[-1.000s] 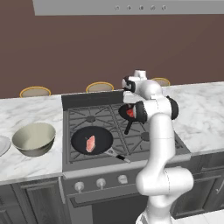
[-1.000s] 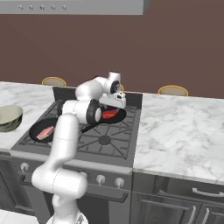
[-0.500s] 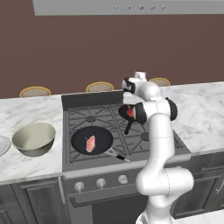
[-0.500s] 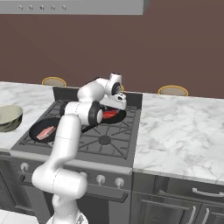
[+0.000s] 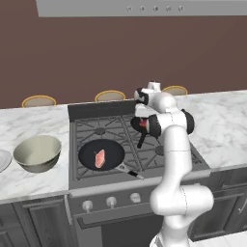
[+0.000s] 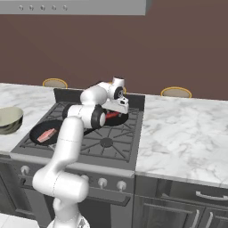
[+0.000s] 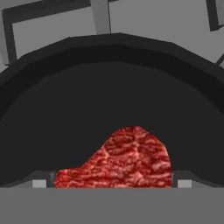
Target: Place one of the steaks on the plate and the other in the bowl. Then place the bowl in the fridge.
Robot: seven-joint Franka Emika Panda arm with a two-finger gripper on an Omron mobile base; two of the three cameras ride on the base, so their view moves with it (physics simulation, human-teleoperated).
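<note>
The bright red steak [image 7: 122, 162] lies in a black pan [image 7: 109, 87] on the stove's back burner. My gripper [image 7: 112, 183] is open just above it, one fingertip [image 7: 39, 183] on each side of the meat. From the base, the gripper [image 6: 116, 110] hangs over that red steak [image 6: 111, 115], with my arm partly covering it. The paler pink steak [image 5: 100, 157] lies in the front black pan [image 5: 101, 153]. The beige bowl [image 5: 37, 152] stands on the counter left of the stove. The grey plate [image 5: 2, 159] shows at the left edge. The fridge is out of view.
The stove [image 5: 130, 144] has raised grates and knobs along its front. The front pan's handle [image 5: 129, 171] sticks out toward the stove's front edge. Yellow-rimmed discs [image 5: 38, 101] line the back wall. Marble counter [image 6: 182, 129] runs to the right.
</note>
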